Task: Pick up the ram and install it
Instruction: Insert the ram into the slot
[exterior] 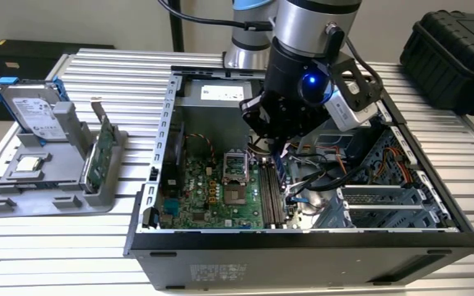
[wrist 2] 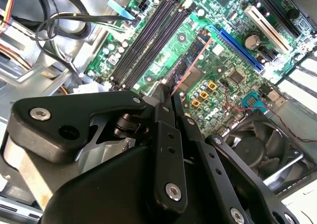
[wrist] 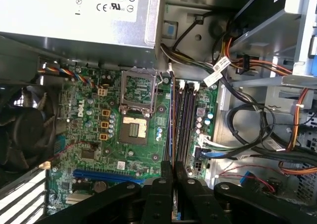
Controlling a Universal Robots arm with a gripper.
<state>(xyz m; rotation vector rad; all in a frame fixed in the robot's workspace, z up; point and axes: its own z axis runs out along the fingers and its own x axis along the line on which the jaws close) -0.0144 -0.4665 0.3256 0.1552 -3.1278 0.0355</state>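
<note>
My gripper [exterior: 276,147] hangs inside the open computer case [exterior: 163,123], shut on the ram [exterior: 280,168], a thin dark blue stick held on edge. In the second wrist view the ram [wrist 2: 191,59] runs out from between the black fingers [wrist 2: 164,110] over the green motherboard [wrist 2: 218,55]. In the first wrist view the ram [wrist: 172,127] appears as a thin line above the gripper [wrist: 173,168], lying along the edge of the black memory slots [wrist: 186,117]. The stick hovers just above the board, beside the slots [exterior: 270,191], and I cannot tell whether it touches them.
A grey holder [exterior: 23,191] at the exterior view's left carries a silver hard drive in a blue frame [exterior: 33,111] and a green card [exterior: 103,151]. Inside the case are the processor socket [wrist: 134,130], a fan [wrist: 20,130], cable bundles [wrist: 247,125] and the power supply [wrist: 74,11].
</note>
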